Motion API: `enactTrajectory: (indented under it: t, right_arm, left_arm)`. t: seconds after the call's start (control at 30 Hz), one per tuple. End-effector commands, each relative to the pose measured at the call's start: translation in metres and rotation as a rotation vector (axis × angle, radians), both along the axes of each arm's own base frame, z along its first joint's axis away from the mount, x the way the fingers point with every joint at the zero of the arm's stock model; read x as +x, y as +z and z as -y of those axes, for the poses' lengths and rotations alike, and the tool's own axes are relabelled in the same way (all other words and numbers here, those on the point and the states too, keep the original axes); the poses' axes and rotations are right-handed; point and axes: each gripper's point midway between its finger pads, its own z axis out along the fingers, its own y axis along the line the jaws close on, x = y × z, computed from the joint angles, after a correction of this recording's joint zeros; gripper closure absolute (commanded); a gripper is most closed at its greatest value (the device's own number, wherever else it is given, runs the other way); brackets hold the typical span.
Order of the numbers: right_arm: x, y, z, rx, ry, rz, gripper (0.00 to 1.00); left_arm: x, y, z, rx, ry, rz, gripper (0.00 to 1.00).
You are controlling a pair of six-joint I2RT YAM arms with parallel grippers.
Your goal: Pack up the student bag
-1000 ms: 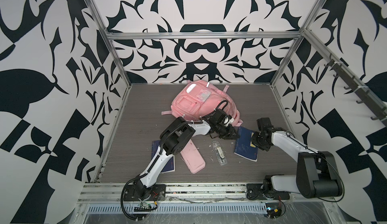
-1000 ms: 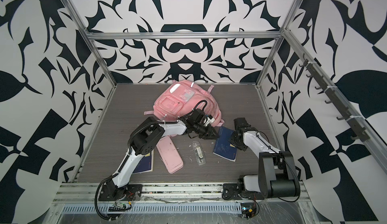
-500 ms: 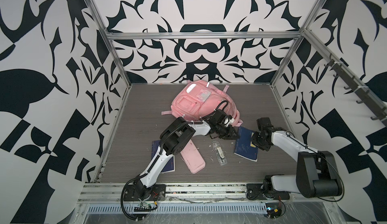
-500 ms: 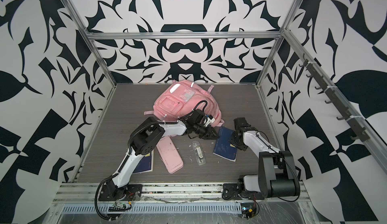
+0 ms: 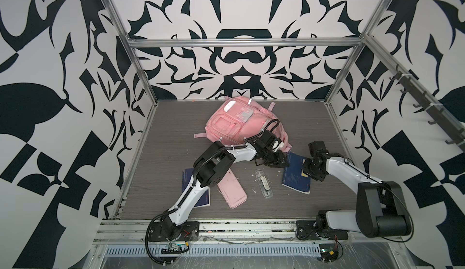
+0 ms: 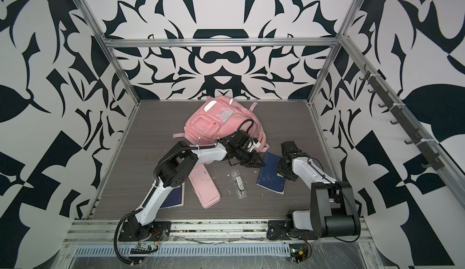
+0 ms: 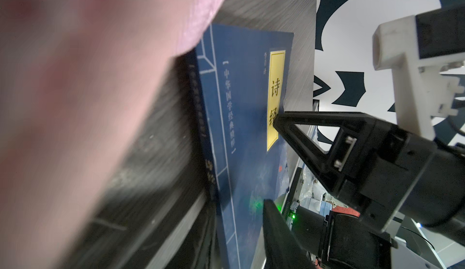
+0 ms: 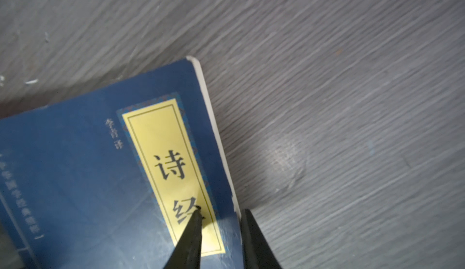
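Change: we see almost nothing moved since a second ago.
Student bag [image 5: 234, 126]: large pink fabric backpack, at the back of the counter [image 5: 156, 174].
Right gripper [image 8: 222, 212]: fingers [image 8: 190, 237] apart, straddling the edge of the flat blue yellow-labelled book [image 8: 75, 179].
Left gripper [image 5: 280, 164]: between bag and book; fingers apart.
Progress: barely begun, we judge; this book, another blue book [image 5: 202, 200], a flat pink pencil case [image 5: 232, 192] and a clear plastic case [image 5: 263, 188] lie outside.

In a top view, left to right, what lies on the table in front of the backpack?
Plain dark blue book, flat pink rectangular pencil case, clear plastic oblong box, yellow-labelled dark blue book.
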Motion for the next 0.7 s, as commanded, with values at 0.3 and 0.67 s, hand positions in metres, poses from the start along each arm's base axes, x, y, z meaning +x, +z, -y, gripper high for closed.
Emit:
enactTrajectory:
  t: [0.3,0.67]
  right_arm:
    - [-0.027,-0.018,-0.027,0.121,0.065,-0.119,0.71]
    - [-0.03,-0.018,-0.025,0.111,0.057,-0.123,0.7]
  left_arm:
    - [-0.032,-0.016,0.022,0.086,-0.111,0.105,0.62]
    - [-0.053,0.011,0.043,-0.142,-0.177,0.048,0.58]
